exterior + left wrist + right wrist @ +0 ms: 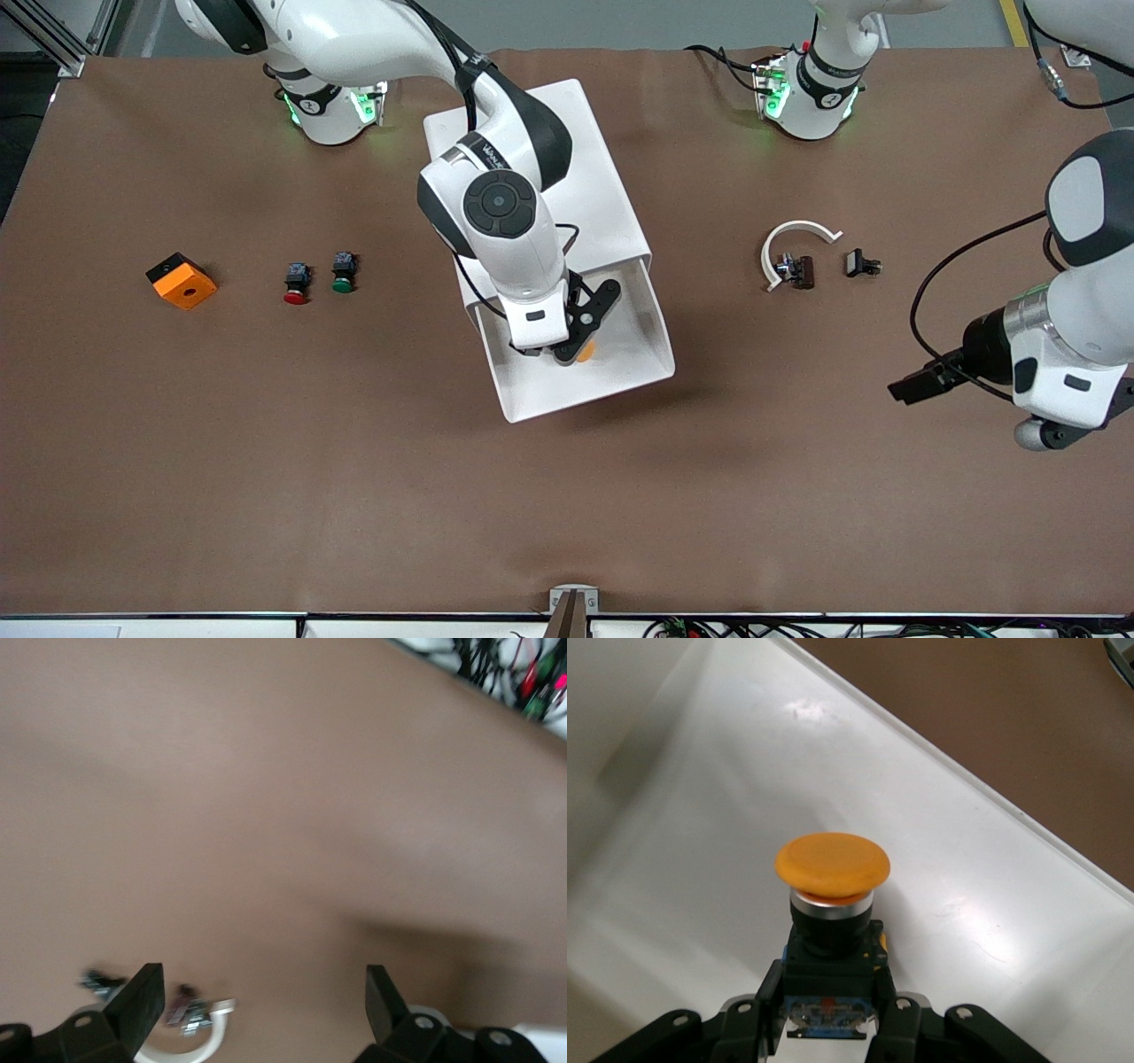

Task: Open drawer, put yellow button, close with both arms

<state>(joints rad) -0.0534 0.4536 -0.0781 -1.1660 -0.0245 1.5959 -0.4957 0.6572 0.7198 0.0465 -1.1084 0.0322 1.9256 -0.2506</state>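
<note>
The white cabinet (585,168) stands mid-table with its top drawer (642,354) pulled out toward the front camera. My right gripper (567,348) reaches down into the drawer and is shut on the yellow button (586,353). In the right wrist view the fingers (764,1005) clamp the button's black-blue body, and its yellow cap (831,864) faces the camera over the white drawer floor (700,815), just above it or touching. My left gripper (917,385) moves open and empty over the bare table at the left arm's end. Its spread fingers (142,1001) show in the left wrist view.
A red button (296,282), a green button (343,272) and an orange block (181,281) lie toward the right arm's end. A white curved piece (793,244) with a small black part (802,271) and another black part (861,264) lie toward the left arm's end.
</note>
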